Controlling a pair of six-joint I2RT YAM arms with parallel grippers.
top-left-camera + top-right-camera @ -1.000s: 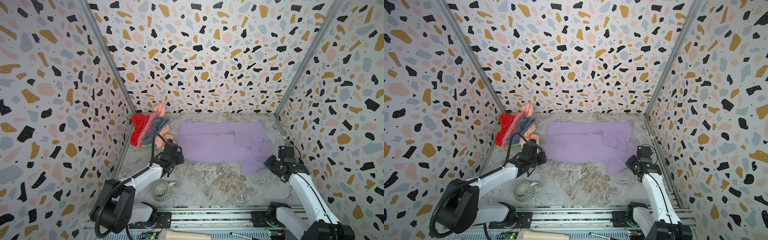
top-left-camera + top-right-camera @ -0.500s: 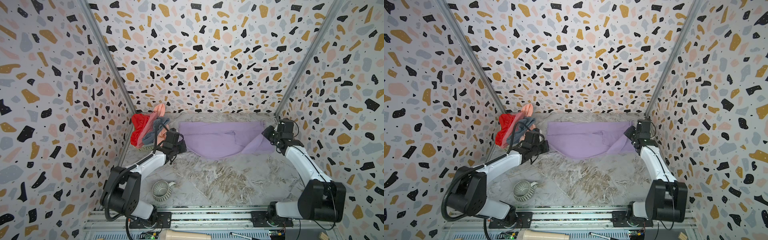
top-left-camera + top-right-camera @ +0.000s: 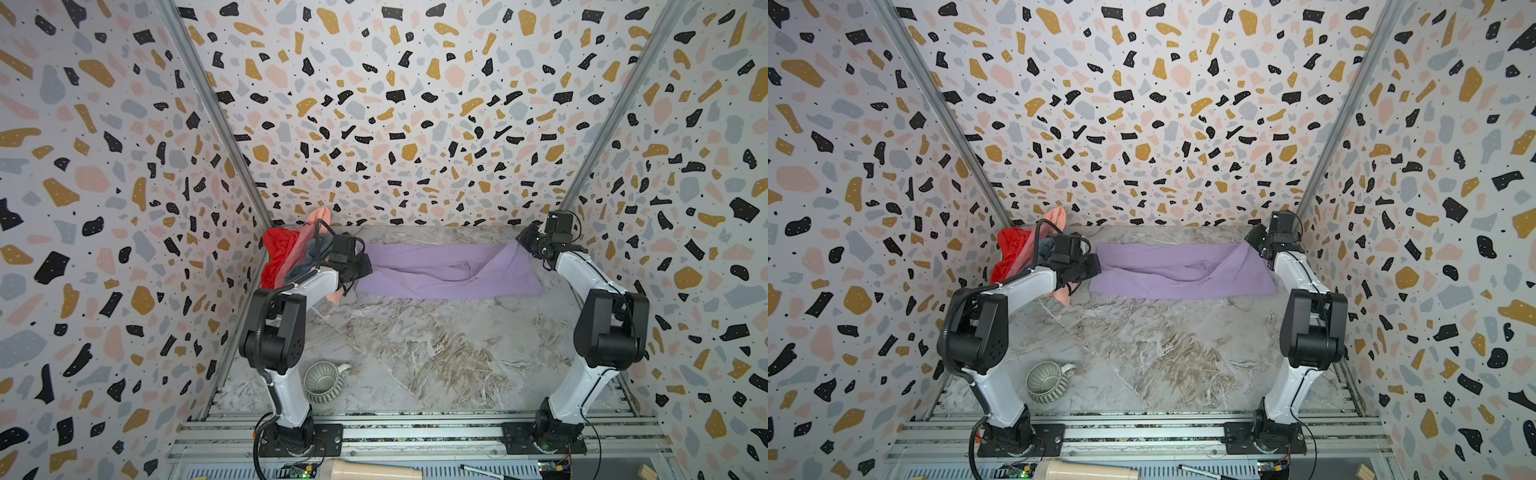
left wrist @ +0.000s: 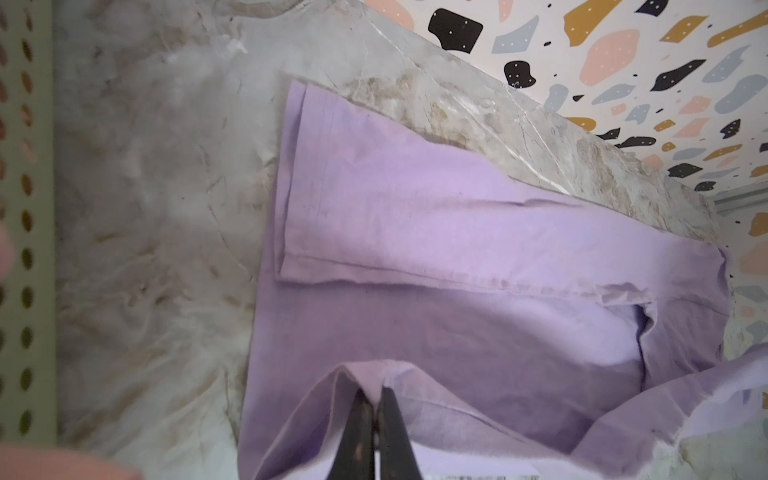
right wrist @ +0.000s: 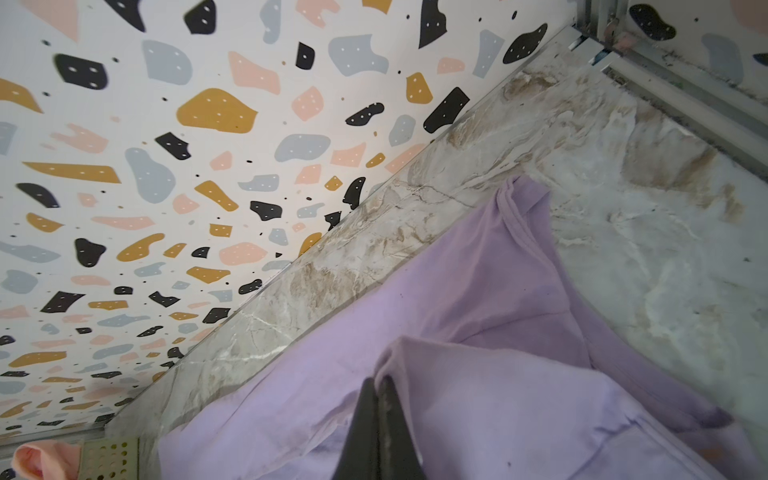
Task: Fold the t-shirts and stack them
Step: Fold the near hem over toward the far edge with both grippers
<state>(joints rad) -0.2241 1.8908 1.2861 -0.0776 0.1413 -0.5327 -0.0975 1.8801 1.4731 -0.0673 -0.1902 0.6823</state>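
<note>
I see my left gripper (image 4: 376, 392) with its jaws pinched together on a raised fold of the lilac t-shirt (image 4: 457, 232). My right gripper (image 5: 378, 382) is clamped the same way on a bunched corner at the shirt's opposite end. In both top views the shirt runs between the two grippers as a long folded band on the marble tabletop (image 3: 415, 345).

On the far side of the left gripper from it sits a heap: red t-shirt (image 3: 280, 253), dusty pink t-shirt (image 3: 297, 249), grey-blue t-shirt (image 3: 307, 266) and peach t-shirt (image 3: 320, 216). A ribbed grey-green mug (image 3: 322, 380) stands well apart from both grippers.
</note>
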